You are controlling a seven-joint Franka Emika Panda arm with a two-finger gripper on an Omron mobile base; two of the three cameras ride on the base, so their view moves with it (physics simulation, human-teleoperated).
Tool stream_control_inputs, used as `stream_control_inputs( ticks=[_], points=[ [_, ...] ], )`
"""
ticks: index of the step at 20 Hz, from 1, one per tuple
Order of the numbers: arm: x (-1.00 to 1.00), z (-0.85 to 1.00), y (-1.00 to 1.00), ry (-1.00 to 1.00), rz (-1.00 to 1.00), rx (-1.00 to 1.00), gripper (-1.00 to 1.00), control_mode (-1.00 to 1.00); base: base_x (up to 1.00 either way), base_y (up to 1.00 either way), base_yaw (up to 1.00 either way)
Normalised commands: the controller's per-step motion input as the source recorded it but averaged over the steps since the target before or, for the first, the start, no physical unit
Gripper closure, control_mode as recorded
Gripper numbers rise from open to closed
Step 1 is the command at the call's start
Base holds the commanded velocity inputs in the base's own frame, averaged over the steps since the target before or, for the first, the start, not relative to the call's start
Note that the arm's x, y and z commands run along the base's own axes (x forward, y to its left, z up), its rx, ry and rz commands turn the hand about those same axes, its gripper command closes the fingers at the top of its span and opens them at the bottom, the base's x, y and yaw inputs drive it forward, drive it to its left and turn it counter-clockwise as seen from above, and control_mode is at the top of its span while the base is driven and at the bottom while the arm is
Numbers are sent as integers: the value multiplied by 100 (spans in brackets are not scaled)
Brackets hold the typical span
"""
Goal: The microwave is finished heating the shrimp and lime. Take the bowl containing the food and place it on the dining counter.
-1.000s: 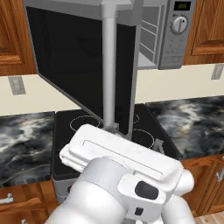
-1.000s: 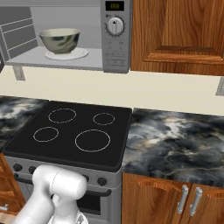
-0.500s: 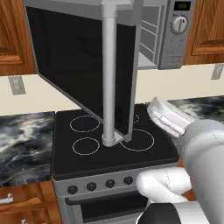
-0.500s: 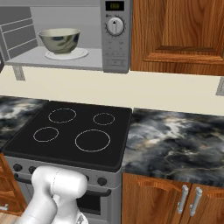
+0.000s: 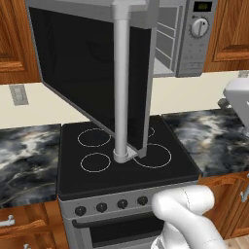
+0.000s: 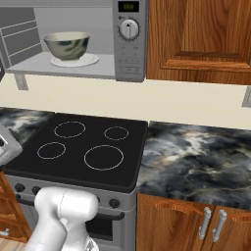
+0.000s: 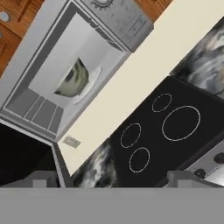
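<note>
- Step in hand, as judged: bringing the gripper (image 7: 109, 180) round to the inner side of the microwave (image 6: 93, 39) door to push it open wider.
- Gripper state — fingers spread wide apart, nothing between them; the two grey tips show at the bottom of the hand view.
- The bowl stands upright on a flat white plate (image 6: 88, 61) on the microwave floor, toward the left of the cavity in the right base view. Its contents cannot be made out from here.
- The microwave door (image 5: 92, 73) hangs partly open, out over the stovetop (image 6: 83, 147), handle bar (image 5: 121, 82) toward the robot.
- Relative to the hand: the bowl (image 7: 74, 78) lies well apart, ahead and high in the hand view — no contact.
- Advice: level the rolled hand first, enter clear of the door, and pinch the thin rim so the bowl stays upright.
- Risk, as judged: dragging the plate along, or tipping the bowl on the cavity edge.
</note>
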Motion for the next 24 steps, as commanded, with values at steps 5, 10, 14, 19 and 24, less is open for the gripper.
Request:
stream_control_inputs(
  ticks=[5, 10, 14, 19, 24],
  points=[
    [97, -33, -7, 5, 72, 12, -100, -100, 0, 0, 0],
    [87, -58, 58, 0, 63, 18, -100, -100, 0, 0, 0],
    [52, -3, 100, 0, 31, 13, -100, -100, 0, 0, 0],
    [12, 9, 100, 0, 25, 2, -100, -100, 0, 0, 0],
    [-3, 19, 100, 0, 21, 0, -100, -100, 0, 0, 0]
  ],
)
